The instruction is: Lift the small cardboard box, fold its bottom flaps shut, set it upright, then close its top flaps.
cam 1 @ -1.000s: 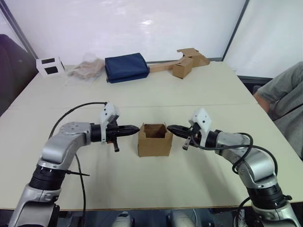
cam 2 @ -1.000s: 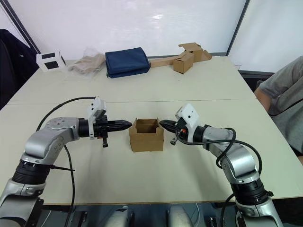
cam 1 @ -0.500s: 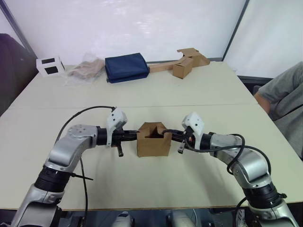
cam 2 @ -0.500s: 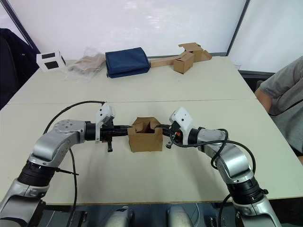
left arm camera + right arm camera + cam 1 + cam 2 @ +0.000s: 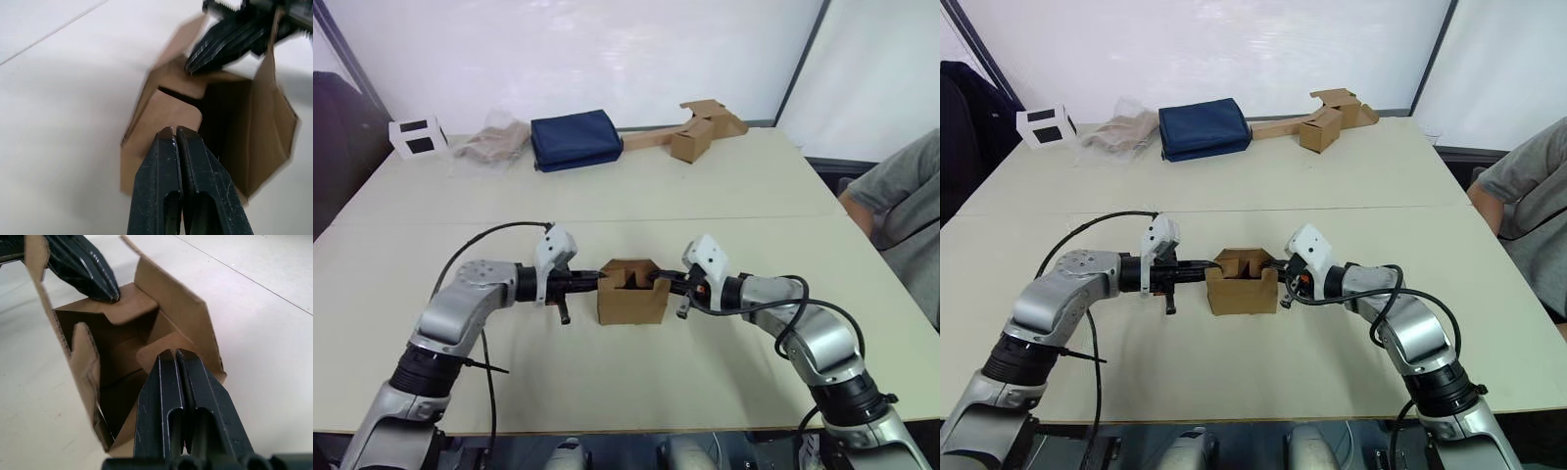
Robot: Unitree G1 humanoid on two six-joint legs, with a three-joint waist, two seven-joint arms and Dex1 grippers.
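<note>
The small cardboard box [image 5: 632,292] sits upright on the table [image 5: 636,392], mid-table between the two arms, its open end facing up. The left gripper [image 5: 176,134] comes in from the box's left side with its two black fingers pressed together, holding nothing, the tip resting on the left side flap [image 5: 168,115]. The right gripper [image 5: 174,356] mirrors it from the other side, fingers also closed and empty, its tip on the right side flap [image 5: 164,345]. Both short flaps are tipped inward over the opening, so this looks like the closing of the top flaps, side pair first. To do it well, both tips should press down and inward together, evenly, so the light box neither slides nor twists; pushing from one side alone would likely shove it across the table. The two longer flaps [image 5: 168,303] are upright and would have to come down after the short ones lie flat. Inside, the box shows nothing but bare cardboard walls and shadow; whether the floor is fully shut cannot be told. At the far edge lie a navy blue pouch [image 5: 574,139], a crumpled plastic bag [image 5: 489,147], a small white box with black squares [image 5: 417,136] and another brown box on a long cardboard strip [image 5: 693,132].
</note>
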